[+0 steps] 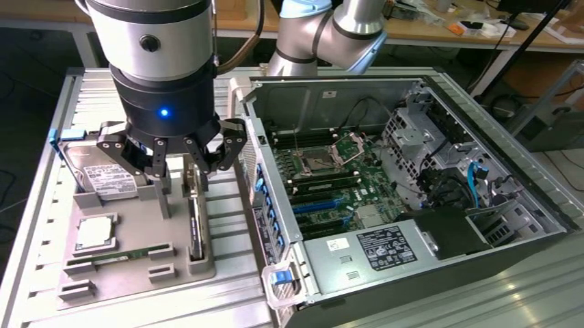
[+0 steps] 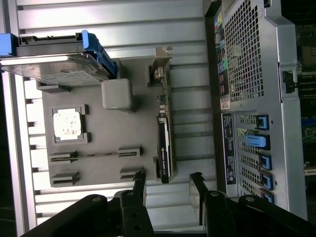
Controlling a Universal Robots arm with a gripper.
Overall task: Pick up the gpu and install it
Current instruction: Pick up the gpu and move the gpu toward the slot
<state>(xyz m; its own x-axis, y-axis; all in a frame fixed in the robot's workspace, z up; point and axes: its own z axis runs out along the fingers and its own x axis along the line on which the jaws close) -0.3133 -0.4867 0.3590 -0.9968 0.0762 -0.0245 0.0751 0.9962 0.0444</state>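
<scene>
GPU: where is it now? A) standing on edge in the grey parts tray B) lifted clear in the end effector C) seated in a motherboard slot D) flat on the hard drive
A: the gpu stands on edge in the grey tray beside the case, with the open end effector over it.

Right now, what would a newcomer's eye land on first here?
The big black gripper, jaws open, hangs low over the grey parts tray on the exterior view's left, right above the gpu, which stands on edge in its slot. On the exterior view's right, the computer case lies open on its side, baring the green motherboard.
</scene>
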